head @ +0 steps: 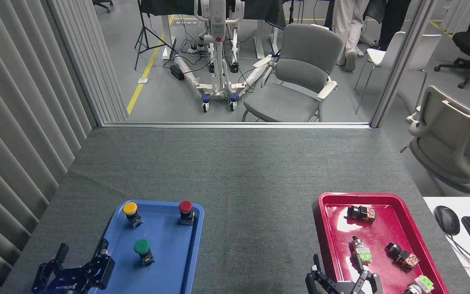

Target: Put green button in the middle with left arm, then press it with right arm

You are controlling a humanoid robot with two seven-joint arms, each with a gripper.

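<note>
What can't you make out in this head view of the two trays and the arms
- Right arm: bottom edge cuts off its body; jaws look spread.
- Left arm: partly cut by the bottom edge; lettering too small to read.
- Small parts in the red tray: too small to identify.
- Green button: base markings too small.

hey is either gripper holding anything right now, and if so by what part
Nothing is held. The left gripper is open beside the blue tray, apart from the green button; the right gripper is open and empty.
</note>
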